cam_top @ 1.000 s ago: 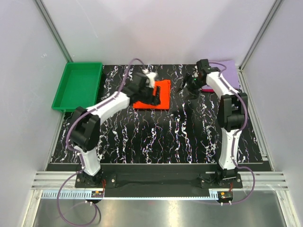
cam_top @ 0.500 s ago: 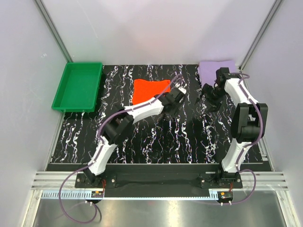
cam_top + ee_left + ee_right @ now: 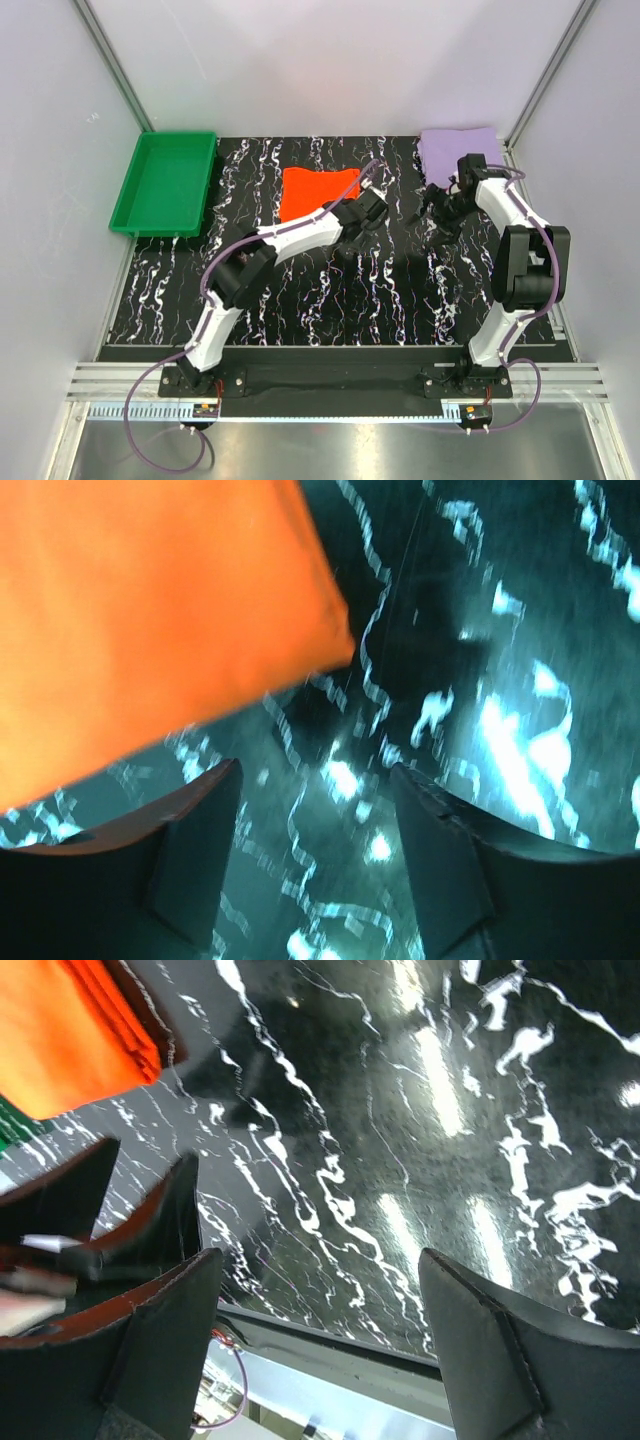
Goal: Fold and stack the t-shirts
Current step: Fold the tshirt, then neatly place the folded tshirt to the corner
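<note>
Black table (image 3: 330, 290) with white wiggly lines like marble sits between pale, plain walls. It looks hard and shiny, and lights glint on it in the wrist views.

At the back left is a green tray (image 3: 128, 180). It is smooth plastic, shaped like a box with low walls.

The orange-red t-shirt (image 3: 318, 192) lies near the back middle of the table. It is soft cloth, folded into a flat, almost square shape with neat layered edges. The lavender t-shirt (image 3: 455, 150) lies in the back right corner, folded flat too.

The left gripper (image 3: 368, 213) hangs over bare table just to the right of the orange-red t-shirt. Its dark fingers (image 3: 215, 800) stand apart and nothing is between them. The shirt's corner shows just past them.

The right gripper (image 3: 438, 205) hangs over bare table, near the lavender t-shirt but in front of it. Its fingers (image 3: 180, 1300) are spread wide and it holds nothing.

One second ago the left gripper was on top of the orange-red t-shirt, and the right gripper was over by the lavender one. Now both have come off the cloth and face each other over the table. Since half a second ago they have barely moved.
</note>
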